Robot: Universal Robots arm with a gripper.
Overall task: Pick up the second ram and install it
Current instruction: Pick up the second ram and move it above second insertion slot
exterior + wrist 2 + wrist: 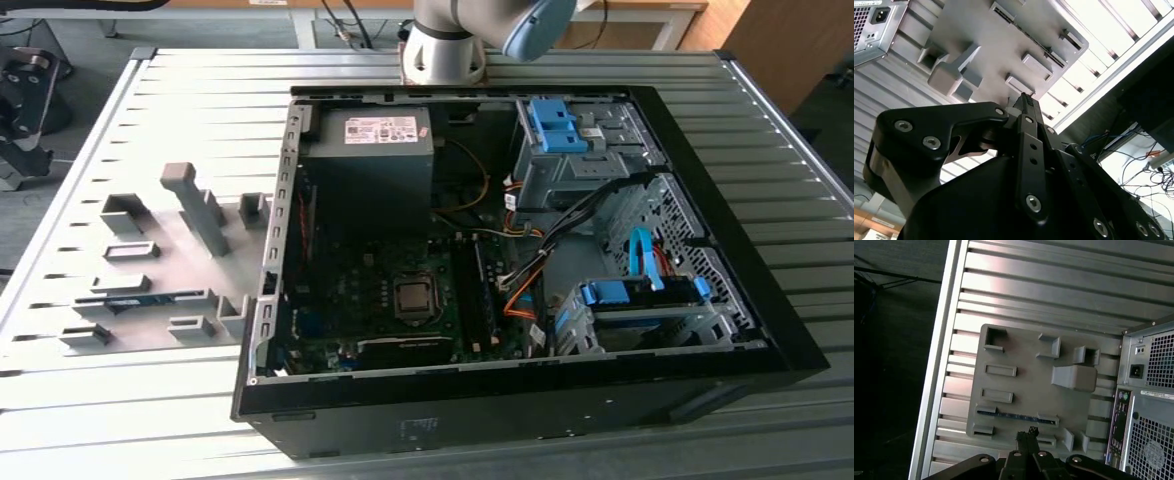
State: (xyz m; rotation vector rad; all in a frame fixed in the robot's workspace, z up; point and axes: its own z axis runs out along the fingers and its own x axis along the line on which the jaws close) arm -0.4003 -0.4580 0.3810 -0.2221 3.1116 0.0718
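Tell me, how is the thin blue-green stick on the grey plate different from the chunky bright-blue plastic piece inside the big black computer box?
The thin blue-green circuit-board stick is long and narrow; the chunky bright-blue plastic latch is short and thick. The stick sits in slots of the flat grey holder plate, outside the black computer case; the latch sits inside the case. The stick looks darker, the latch brighter. Both are bluish.

We look down steeply on the open computer case (507, 250) and tabletop (200, 100). Both wrist views peer closely past the jaws, sharing the grey holder plate (1024, 380) beyond them.
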